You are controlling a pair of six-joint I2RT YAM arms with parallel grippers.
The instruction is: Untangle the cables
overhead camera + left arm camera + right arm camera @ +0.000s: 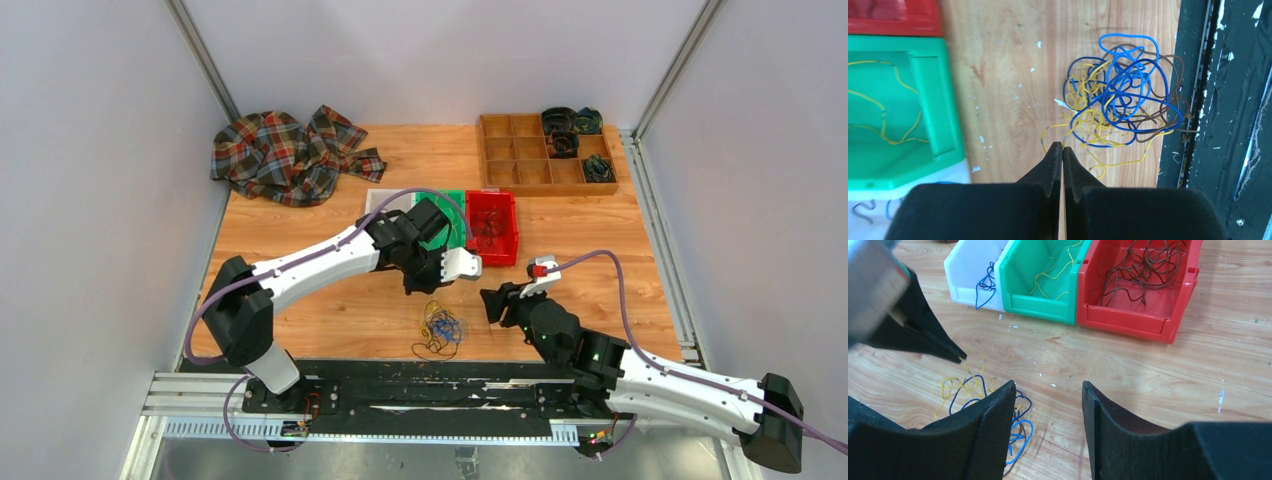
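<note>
The cables [441, 328] lie as a small tangle of blue, yellow and dark wires on the table near the front edge. In the left wrist view the tangle [1123, 100] sits just beyond my left gripper [1062, 146], whose jaws are closed on the end of a yellow wire [1075, 127] leading out of the tangle. From above, the left gripper [412, 288] hovers just above and left of the tangle. My right gripper [1048, 387] is open and empty, to the right of the tangle [973, 387]; it also shows in the top view [490, 303].
White [965, 270], green [1043, 305] and red [1128, 320] bins stand in a row behind the tangle, holding blue, yellow and dark wires. A wooden compartment tray [545, 155] sits back right, a plaid cloth [290, 155] back left. The black rail [1228, 120] borders the table's front edge.
</note>
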